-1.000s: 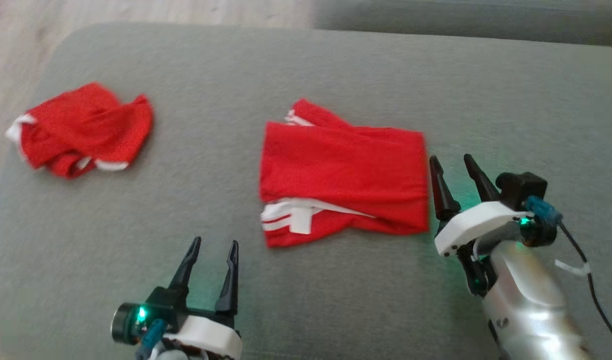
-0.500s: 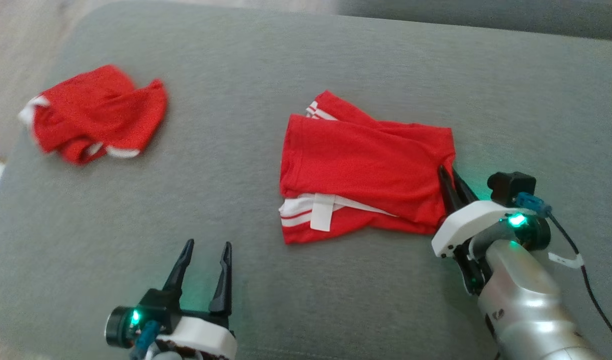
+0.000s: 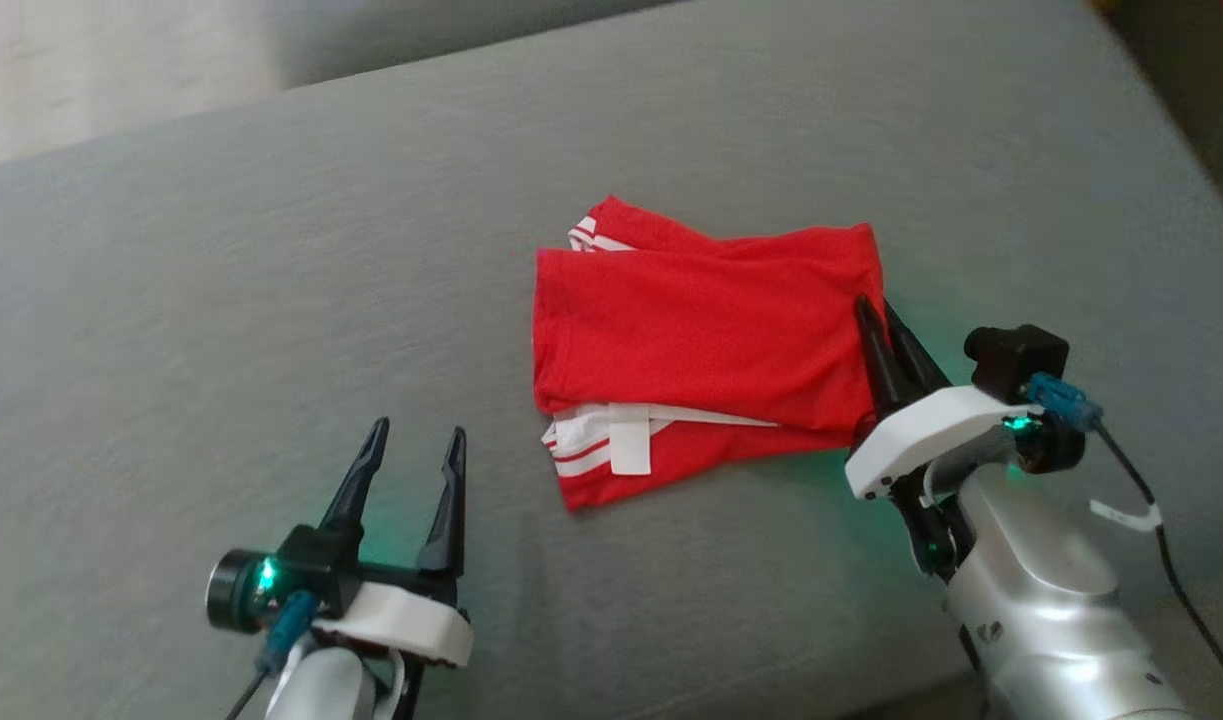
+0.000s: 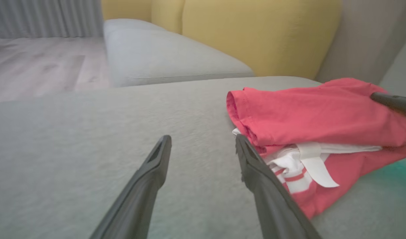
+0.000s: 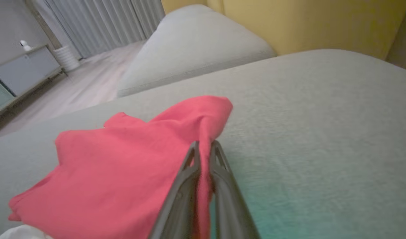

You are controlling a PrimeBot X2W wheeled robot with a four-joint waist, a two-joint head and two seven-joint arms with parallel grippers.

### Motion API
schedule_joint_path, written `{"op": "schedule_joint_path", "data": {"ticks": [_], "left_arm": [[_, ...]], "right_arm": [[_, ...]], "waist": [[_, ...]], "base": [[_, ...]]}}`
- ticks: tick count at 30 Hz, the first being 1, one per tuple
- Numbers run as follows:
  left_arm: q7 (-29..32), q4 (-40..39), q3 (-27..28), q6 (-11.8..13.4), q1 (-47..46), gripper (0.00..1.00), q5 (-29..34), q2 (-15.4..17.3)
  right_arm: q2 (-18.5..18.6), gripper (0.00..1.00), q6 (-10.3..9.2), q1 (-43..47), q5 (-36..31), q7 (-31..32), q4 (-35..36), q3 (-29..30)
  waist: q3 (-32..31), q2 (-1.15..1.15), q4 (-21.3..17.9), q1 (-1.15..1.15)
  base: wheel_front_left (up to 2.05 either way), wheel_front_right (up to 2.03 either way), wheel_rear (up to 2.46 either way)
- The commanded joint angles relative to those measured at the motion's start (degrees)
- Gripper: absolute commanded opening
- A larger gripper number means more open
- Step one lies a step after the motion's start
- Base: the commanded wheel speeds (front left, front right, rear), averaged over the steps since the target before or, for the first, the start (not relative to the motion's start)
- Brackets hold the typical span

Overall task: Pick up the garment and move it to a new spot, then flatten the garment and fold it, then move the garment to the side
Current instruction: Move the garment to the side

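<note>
So the big grey fabric cushion [image 3: 221, 300] carries everything, and the folded red garment with white stripes [image 3: 701, 340] lies around its middle, a bit nearer the right edge. Its long axis runs left to right across the cushion. The right gripper [image 3: 873, 305] is the one that matters: its fingers are pinched nearly together on the garment's right-hand edge, with red cloth showing between them in the wrist view. The left gripper [image 3: 418, 432] sits spread wide and holding nothing, near the garment's near-left corner but not touching it. I can't tell how many layers that pinch caught. The white strip [image 3: 629, 445] could be a label or a drawstring, too small to say
</note>
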State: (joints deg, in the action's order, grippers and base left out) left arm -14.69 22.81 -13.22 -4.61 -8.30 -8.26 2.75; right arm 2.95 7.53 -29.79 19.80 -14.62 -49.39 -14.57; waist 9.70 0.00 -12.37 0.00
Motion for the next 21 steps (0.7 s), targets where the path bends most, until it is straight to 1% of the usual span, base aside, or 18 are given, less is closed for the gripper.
{"op": "schedule_joint_path", "data": {"ticks": [1,5,7,9,12,14,19,20,21], "left_arm": [[-0.3,-1.53,1.4,-0.19,-1.76,1.0,0.66,0.13],[-0.3,-1.03,0.81,-0.75,-2.3,1.0,1.28,0.13],[-0.3,-0.76,0.61,-0.99,-2.6,1.0,1.59,0.13],[-0.3,-0.63,0.26,-1.2,-2.94,1.0,1.99,0.13],[-0.3,-0.3,-0.28,-1.59,-3.34,1.0,2.9,0.13],[-0.3,0.04,-0.43,-1.84,-3.66,1.0,3.53,0.18],[-0.3,0.42,-0.38,-2.27,-4.38,1.0,4.32,0.56],[-0.3,0.42,-0.38,-2.27,-4.38,1.0,4.32,0.56],[-0.3,0.4,-0.38,-2.33,-4.56,1.0,4.42,0.6]], "right_arm": [[-0.07,0.0,-0.04,0.29,0.59,-0.37,2.21,-1.24],[-0.07,0.0,-0.04,0.82,0.65,-0.38,3.45,-1.14],[-0.07,0.0,-0.04,0.51,-1.28,-0.38,3.8,-0.7],[-0.07,0.0,-0.04,-0.26,-3.45,-0.38,3.54,0.31],[0.24,0.0,-0.04,-3.18,-7.57,-0.38,3.11,2.54],[1.08,0.0,-0.04,-5.89,-9.91,-0.38,2.76,4.2],[5.09,0.0,-0.04,-14.18,-15.44,-0.38,-0.94,9.56],[5.09,0.0,-0.04,-14.18,-15.44,-0.38,-0.94,9.56],[6.44,0.0,-0.04,-15.85,-16.84,-0.38,-2.34,11.01]], "waist": [[1.29,0.0,-10.68,0.0],[2.39,0.0,-13.85,0.0],[3.08,0.0,-14.37,0.0],[3.82,0.0,-14.08,0.0],[5.06,0.0,-12.55,0.0],[6.07,0.0,-10.96,0.0],[8.75,0.0,-6.25,0.0],[8.75,0.0,-6.25,0.0],[9.29,0.0,-5.21,0.0]], "base": [[0.0,0.0,0.0],[0.0,0.0,0.0],[0.0,0.0,0.0],[0.0,0.0,0.0],[0.0,0.0,0.0],[0.0,0.0,0.0],[0.0,0.0,0.0],[0.0,0.0,0.0],[0.0,0.0,0.0]]}}
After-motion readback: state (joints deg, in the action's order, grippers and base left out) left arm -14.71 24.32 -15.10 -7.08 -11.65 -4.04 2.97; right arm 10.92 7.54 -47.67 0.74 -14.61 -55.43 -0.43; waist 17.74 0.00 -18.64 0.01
